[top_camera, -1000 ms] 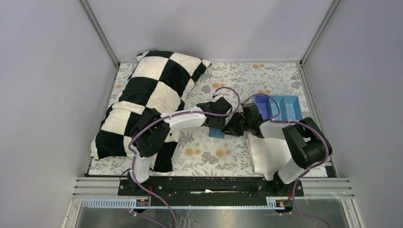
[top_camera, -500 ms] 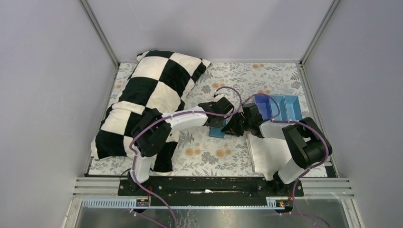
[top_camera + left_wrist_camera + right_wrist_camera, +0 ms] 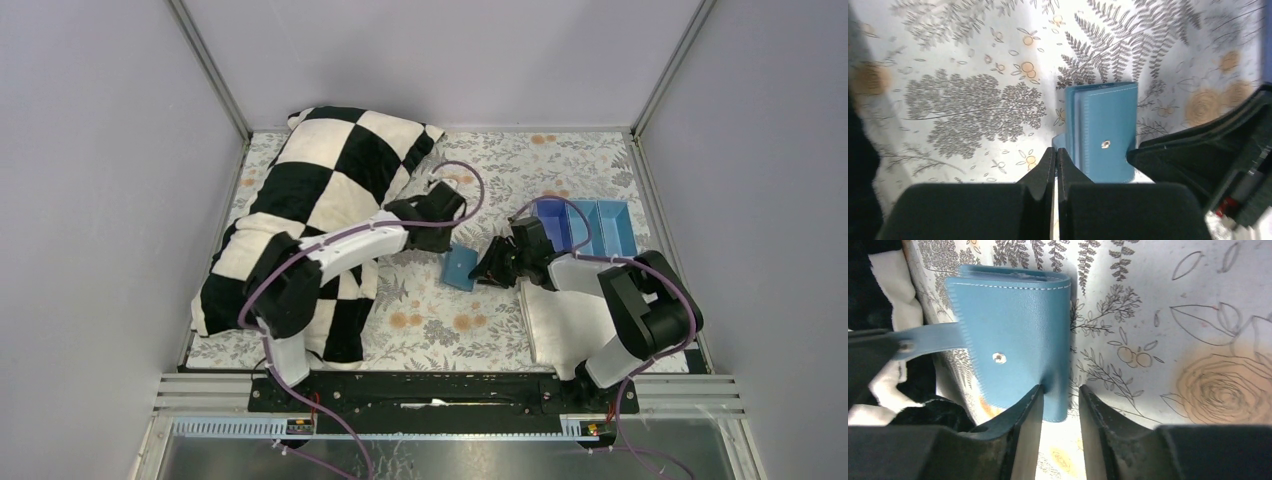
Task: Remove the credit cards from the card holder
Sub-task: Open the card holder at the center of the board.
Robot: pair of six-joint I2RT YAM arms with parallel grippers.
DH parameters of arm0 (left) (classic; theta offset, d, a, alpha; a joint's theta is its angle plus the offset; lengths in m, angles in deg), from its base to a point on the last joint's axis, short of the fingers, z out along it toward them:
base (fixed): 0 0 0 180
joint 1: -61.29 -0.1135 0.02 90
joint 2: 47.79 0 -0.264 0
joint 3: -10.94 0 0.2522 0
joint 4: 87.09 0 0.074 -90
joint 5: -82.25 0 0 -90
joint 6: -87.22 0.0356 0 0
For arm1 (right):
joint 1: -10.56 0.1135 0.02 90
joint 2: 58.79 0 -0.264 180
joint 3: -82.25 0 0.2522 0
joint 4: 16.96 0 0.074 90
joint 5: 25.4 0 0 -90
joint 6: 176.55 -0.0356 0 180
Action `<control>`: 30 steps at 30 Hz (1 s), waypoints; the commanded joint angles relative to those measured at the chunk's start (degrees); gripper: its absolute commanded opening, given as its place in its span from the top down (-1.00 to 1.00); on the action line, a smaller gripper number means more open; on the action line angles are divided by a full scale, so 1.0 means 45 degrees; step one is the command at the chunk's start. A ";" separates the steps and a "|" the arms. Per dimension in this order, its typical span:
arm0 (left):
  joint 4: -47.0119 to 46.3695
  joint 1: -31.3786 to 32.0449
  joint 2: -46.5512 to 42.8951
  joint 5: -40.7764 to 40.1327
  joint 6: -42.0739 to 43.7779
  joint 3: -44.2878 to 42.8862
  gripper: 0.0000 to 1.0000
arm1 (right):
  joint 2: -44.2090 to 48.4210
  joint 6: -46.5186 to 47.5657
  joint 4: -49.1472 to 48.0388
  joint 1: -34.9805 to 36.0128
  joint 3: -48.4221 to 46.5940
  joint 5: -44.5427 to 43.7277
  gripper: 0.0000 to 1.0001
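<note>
Brace with the right gripper (image 3: pixel 1060 390), set loosely around the near edge of the card holder (image 3: pixel 1013 325), lying flat on the floral cloth (image 3: pixel 1173 315) just ahead of the fingertips. Work the opening with the left gripper (image 3: pixel 1055 152), pinched fully together and, by the look of it, nipping the tip of the closure strap (image 3: pixel 935 337), stretched out sideways from the holder toward that hand. With the strap already free of the snap stud (image 3: pixel 998 357), draw it up and away in a smooth arc, not a jerk, swinging the cover open without dragging the sleeve out of the right-hand jaws. Press down lightly on the braced edge to stop any pivoting. No sign yet of the credit cards as dark rectangles; probably tucked inside, behind the layered edge on the side of the holder nearer the left fingertips. Once open, go for a card edge, not the cover.

Around: checkered pillow (image 3: pixel 320 190) behind and beside the left arm, close enough to brush an elbow on a wide swing. Blue compartment tray (image 3: pixel 590 225) just beyond the right gripper on its outer side, a wall against any retreat that way. Both hands nose to nose over the holder, so little room for a second grip.
</note>
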 commanded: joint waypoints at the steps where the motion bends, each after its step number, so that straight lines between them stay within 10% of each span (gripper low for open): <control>1: -0.0192 -0.0215 -0.1998 0.1078 0.0658 -0.0014 1.00 | 0.1160 0.0776 0.1314 -0.0115 -0.0375 -0.0845 0.07; 9: -0.1625 -0.0523 -0.2829 0.4582 0.0260 0.0616 1.00 | 0.3231 0.0706 0.2251 -0.0115 -0.0897 -0.2190 -0.37; 30: -0.1190 -0.3159 -0.3340 0.2941 0.0479 0.3993 1.00 | 0.0911 0.0032 0.1459 0.1019 -0.2103 -0.0753 -0.03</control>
